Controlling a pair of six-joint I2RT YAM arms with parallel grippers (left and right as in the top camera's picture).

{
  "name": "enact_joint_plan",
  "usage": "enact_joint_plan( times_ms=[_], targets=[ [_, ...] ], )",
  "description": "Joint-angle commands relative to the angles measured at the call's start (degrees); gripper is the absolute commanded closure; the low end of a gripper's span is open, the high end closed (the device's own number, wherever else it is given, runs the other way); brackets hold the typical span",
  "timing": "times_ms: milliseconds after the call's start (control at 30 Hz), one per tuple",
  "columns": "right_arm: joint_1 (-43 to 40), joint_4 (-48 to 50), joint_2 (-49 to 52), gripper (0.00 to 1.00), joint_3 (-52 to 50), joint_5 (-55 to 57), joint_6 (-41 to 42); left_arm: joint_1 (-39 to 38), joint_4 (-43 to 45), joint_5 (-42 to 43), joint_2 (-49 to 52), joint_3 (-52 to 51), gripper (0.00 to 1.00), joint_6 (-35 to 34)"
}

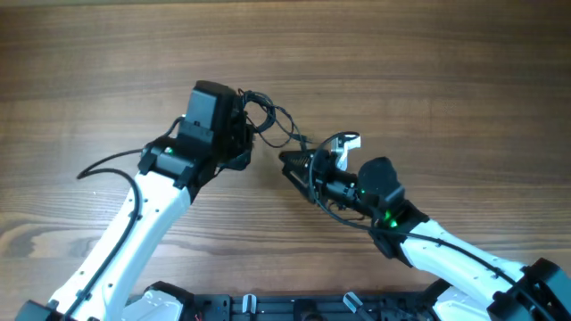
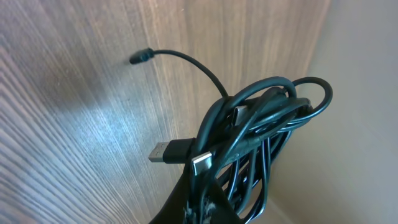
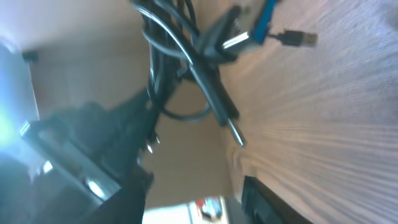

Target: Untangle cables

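While both arms are meeting over the middle of the wooden desk (image 1: 446,71), the cables (image 1: 272,120) are hanging in a bunch between the claws.
The left arm (image 1: 134,223) is reaching in from the lower left and the right arm (image 1: 464,254) from the lower right. The left claw (image 1: 243,134) is clamping tight on the looped black clump, lifting it off the desk. The right claw (image 1: 293,163) is sitting just beside the clump with its jaws parted, gripping nothing. A silver USB plug (image 2: 160,153) is sticking out of the loops, and one thin cord end (image 2: 140,58) is trailing toward the desk.
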Motion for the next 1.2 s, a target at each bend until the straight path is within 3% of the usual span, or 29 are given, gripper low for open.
enact_joint_plan(
  times_ms=[0, 133, 233, 433, 533, 600, 733, 933, 967, 1033, 1133, 1167],
  targets=[
    [1.22, 0.02, 0.02, 0.48, 0.57, 12.41, 9.49, -1.68, 0.13, 0.24, 0.52, 0.74, 0.96, -3.04],
    [1.38, -0.04, 0.17, 0.58, 0.57, 14.16, 11.39, -3.58, 0.15, 0.24, 0.52, 0.74, 0.96, -3.04],
    [1.38, -0.02, 1.27, 0.68, 0.57, 14.34, 18.08, -5.99, 0.15, 0.22, 0.52, 0.74, 0.96, -3.06],
    [1.38, -0.02, 3.78, 0.72, 0.57, 11.91, 18.29, -8.55, 0.92, 0.24, 0.52, 0.74, 0.96, -6.12],
    [1.36, -0.72, 5.18, 0.96, 0.57, 11.89, 15.12, -9.29, 1.64, 0.22, 0.52, 0.74, 0.96, -5.49],
    [1.27, -1.33, 5.31, 0.95, 0.57, 11.26, 8.41, -8.94, 1.62, -1.07, 0.52, 0.74, 0.96, -2.01],
    [-1.36, -2.86, 5.27, 0.95, 0.57, 0.98, -13.46, -4.44, 1.62, -5.99, -0.02, 0.74, 0.96, 8.00],
    [-6.97, -21.38, 5.27, 0.95, 0.57, -2.67, -26.95, 5.18, 1.62, 3.61, -0.35, 0.74, 0.96, 11.17],
    [-7.52, -22.93, 5.27, 0.93, 0.57, -2.71, -28.85, 5.55, 1.62, 3.91, -0.35, 0.74, 0.96, 12.37],
    [-8.15, -23.80, 5.27, 0.68, 0.57, -2.82, -30.97, 5.68, 1.64, 3.93, -0.35, 0.74, 0.96, 16.50],
    [-9.51, -22.60, 5.09, 0.59, 0.57, -4.70, -33.51, 5.55, 1.64, 4.13, -0.35, 0.74, 0.96, 25.33],
    [-10.32, -22.27, 4.81, 0.51, 0.57, -5.84, -34.51, 5.57, 1.62, 4.63, -0.35, 0.74, 0.96, 29.42]
  ],
)
